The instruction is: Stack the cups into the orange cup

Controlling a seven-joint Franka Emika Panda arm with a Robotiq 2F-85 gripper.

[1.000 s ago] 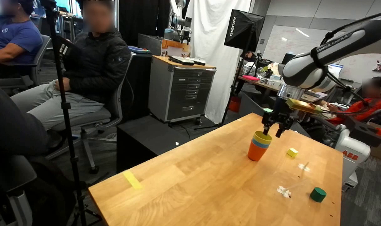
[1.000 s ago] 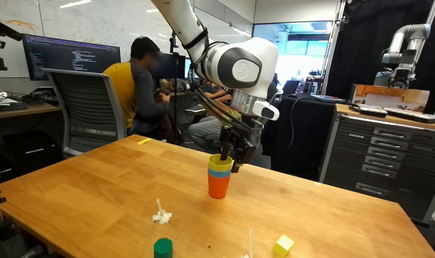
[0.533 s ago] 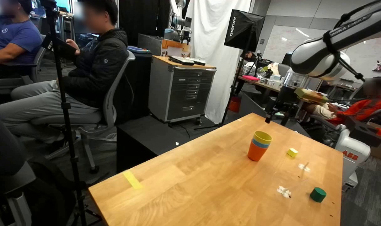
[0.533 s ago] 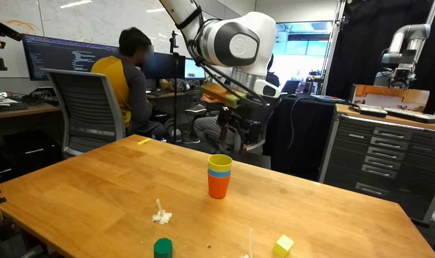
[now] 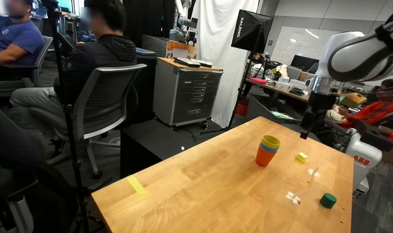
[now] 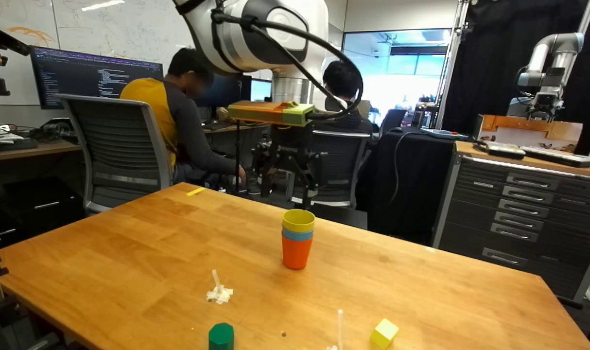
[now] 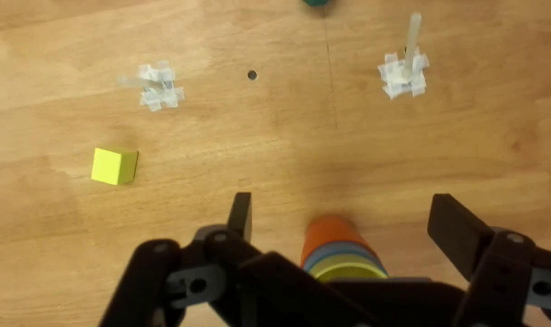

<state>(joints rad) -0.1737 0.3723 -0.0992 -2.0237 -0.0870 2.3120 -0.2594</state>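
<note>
The orange cup stands upright on the wooden table. The blue cup sits nested in it, with only a band below its rim showing. The yellow cup sits on top, nested in the blue one, its mouth up. The same stack shows in an exterior view as orange cup, blue cup and yellow cup. My gripper is open, empty and raised apart from the stack. In the wrist view the stack's orange cup shows between and below the wide-spread fingers; the gripper body hides part of the yellow mouth.
A yellow cube and a green block lie on the table. Two thin pale straws stick up from patches of white tape. People sit on chairs beyond the table edge.
One second ago one finger was inside the yellow cup's rim. The gripper has since risen clear, moved off to the side and turned. The cup stack has not moved.
</note>
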